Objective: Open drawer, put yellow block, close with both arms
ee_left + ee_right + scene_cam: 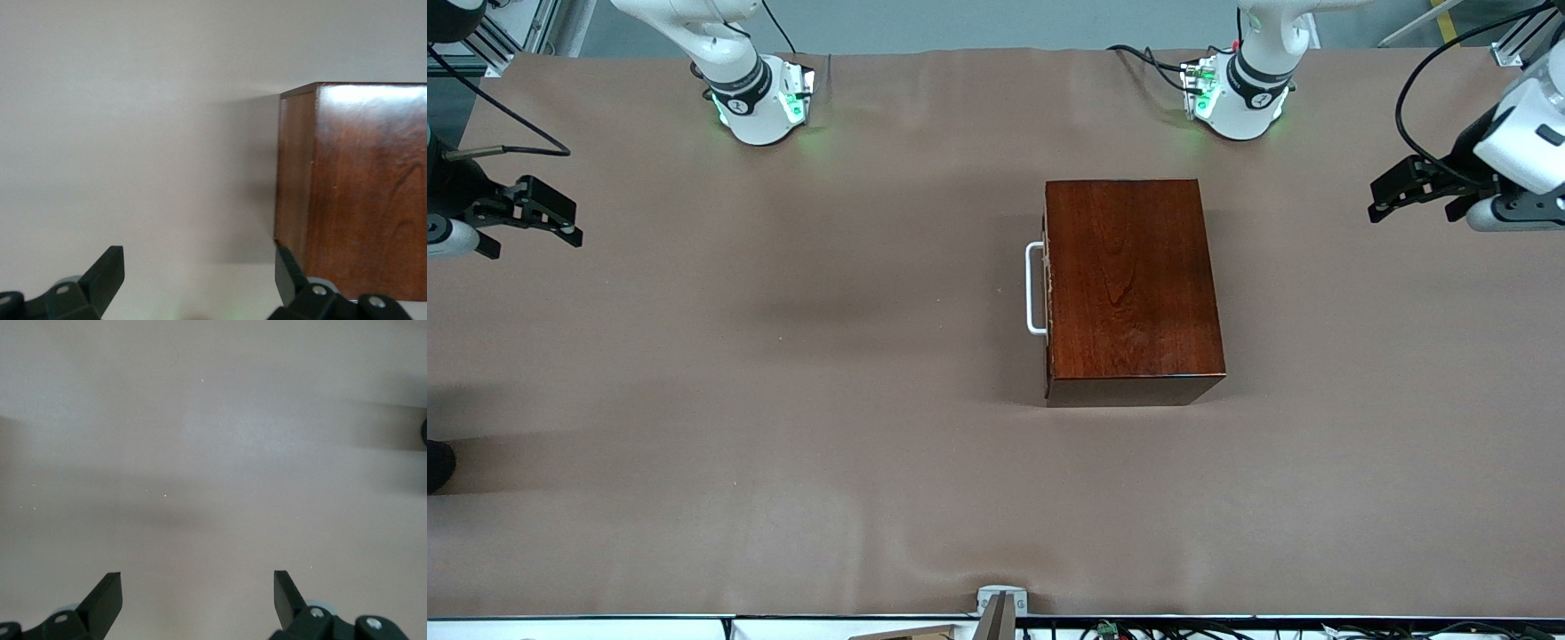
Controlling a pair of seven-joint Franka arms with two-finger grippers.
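The drawer (1129, 289) stood shut at the frame's centre with no yellow block visible, fitting either a completed or a pending job, while the left hand (1396, 197) and right hand (538, 218) hovered spread at the surface's (783, 400) edges.

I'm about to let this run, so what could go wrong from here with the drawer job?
No yellow block shows in any view, so the placing step may have nothing to pick. The drawer box stands loose on the table cloth; pulling its white handle might drag it. Left gripper and right gripper wait open, well apart.
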